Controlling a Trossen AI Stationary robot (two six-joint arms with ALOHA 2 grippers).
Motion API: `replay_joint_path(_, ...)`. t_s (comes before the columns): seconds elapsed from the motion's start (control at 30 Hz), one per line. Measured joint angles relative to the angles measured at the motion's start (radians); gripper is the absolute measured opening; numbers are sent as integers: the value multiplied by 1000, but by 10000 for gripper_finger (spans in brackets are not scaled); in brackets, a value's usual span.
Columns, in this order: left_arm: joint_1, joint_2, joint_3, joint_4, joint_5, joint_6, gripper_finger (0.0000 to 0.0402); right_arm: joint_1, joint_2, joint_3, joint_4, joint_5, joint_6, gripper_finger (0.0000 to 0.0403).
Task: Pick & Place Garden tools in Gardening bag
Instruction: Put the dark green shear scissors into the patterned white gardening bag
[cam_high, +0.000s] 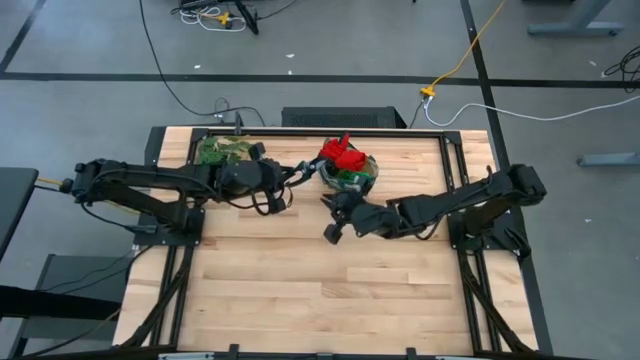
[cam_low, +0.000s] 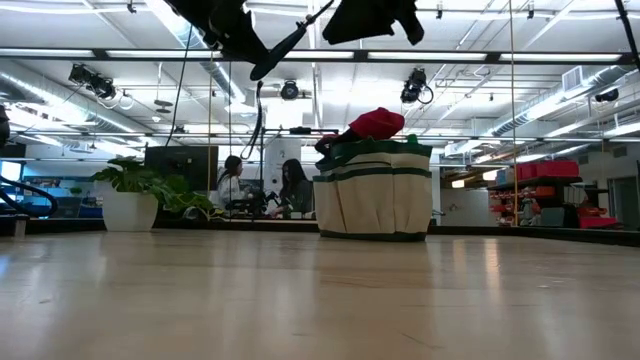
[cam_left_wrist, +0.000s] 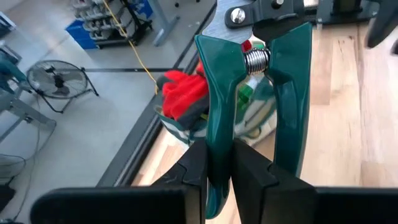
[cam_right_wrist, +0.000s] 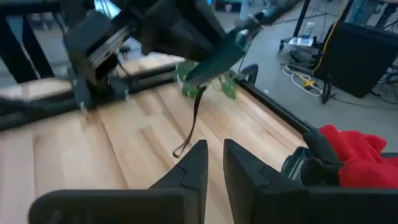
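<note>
Inside gardening bag (cam_high: 350, 172): red gloves (cam_high: 342, 153) (others unclear); left gripper (cam_left_wrist: 219, 163) clamps pruning shears (cam_left_wrist: 252, 93); right gripper (cam_right_wrist: 214, 163) released.

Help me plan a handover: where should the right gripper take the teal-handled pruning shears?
By the free handle of the teal-handled pruning shears, probably from its open outer side: the left gripper clamps only the other handle, and the spring blocks the gap.

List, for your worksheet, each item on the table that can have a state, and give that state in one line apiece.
Pruning shears: held in the air, one handle clamped by the left gripper.
Red gloves: in the bag, sticking out above its rim.
Gardening bag: upright on the table, open at the top.
Right gripper: empty, fingers slightly apart, beside the bag.
Potted plant: upright near the table's far edge.
</note>
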Motion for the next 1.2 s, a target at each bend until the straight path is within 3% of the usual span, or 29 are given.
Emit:
replay_joint_path(0.27,0,0,0,40,-17,4,51,-27,-82,-194,329,-21,-31,49)
replay_joint_path(0.47,0,0,0,45,-16,3,51,-69,-85,-291,602,-102,-28,49)
replay_joint_path(0.77,0,0,0,62,-16,17,51,-95,-83,-313,745,-168,-102,53)
replay_joint_path(1.07,0,0,0,66,-15,18,51,-121,-82,-313,782,-169,-75,129)
replay_joint_path(1.2,0,0,0,71,-15,18,51,-134,-69,-314,856,-221,-79,165)
